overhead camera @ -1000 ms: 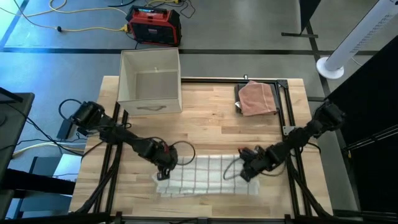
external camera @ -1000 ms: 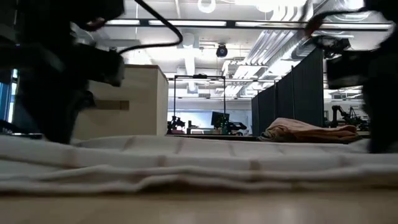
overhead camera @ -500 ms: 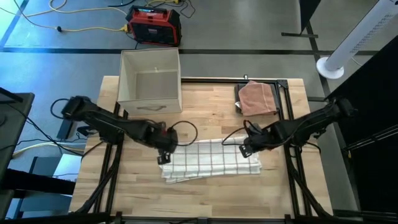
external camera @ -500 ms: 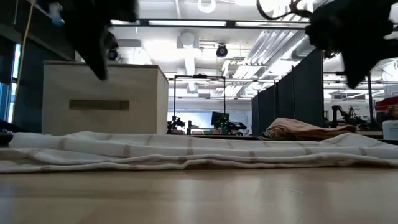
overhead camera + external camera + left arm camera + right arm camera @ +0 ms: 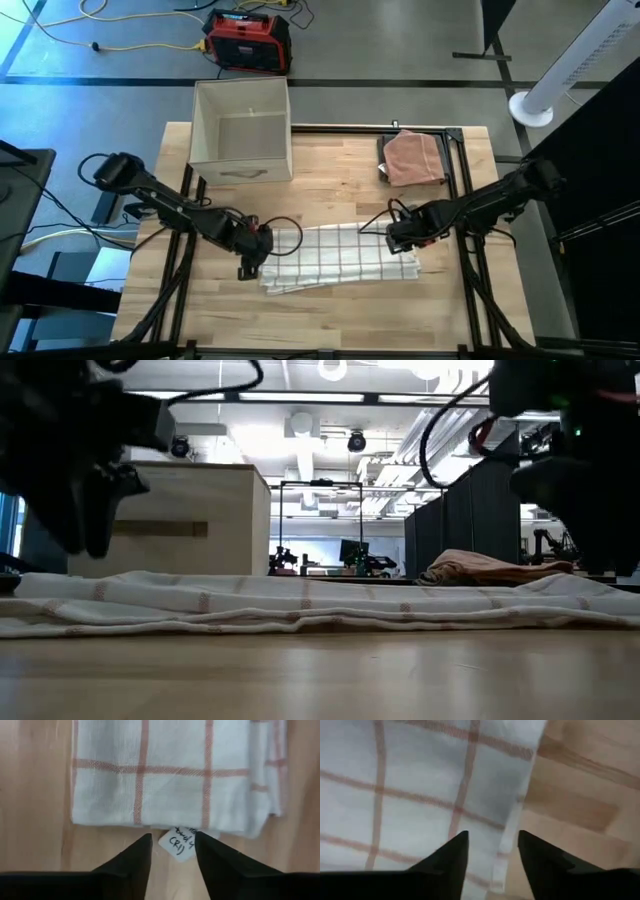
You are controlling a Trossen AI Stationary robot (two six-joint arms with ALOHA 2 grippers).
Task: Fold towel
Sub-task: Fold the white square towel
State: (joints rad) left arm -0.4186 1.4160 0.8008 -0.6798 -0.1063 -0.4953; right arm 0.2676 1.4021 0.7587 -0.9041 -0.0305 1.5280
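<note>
Towel (image 5: 340, 257), white with a thin red grid, lies folded lengthwise into a long band on the wooden table (image 5: 340, 170), across the near middle of it, with layered edges showing at its near left corner. In the low view it (image 5: 300, 610) forms a low, flat ridge stretching from side to side.

The left gripper (image 5: 249, 262) hangs just off the towel's left end. In the left wrist view its two dark fingers (image 5: 131, 865) stand parted with nothing between them, over bare wood right at the cloth's edge, where a small white label (image 5: 178, 843) with handwriting sticks out from under the fold.

The right gripper (image 5: 398, 238) sits over the towel's right end. Its wrist view shows its fingers (image 5: 447, 857) spread and empty, above the checked cloth (image 5: 420, 795) and its hemmed edge, with bare wood beside it.

Toward the far side of the table stand an open cream box (image 5: 241, 130) at the left and a folded pink cloth (image 5: 414, 158) at the right, both well apart from the towel.
</note>
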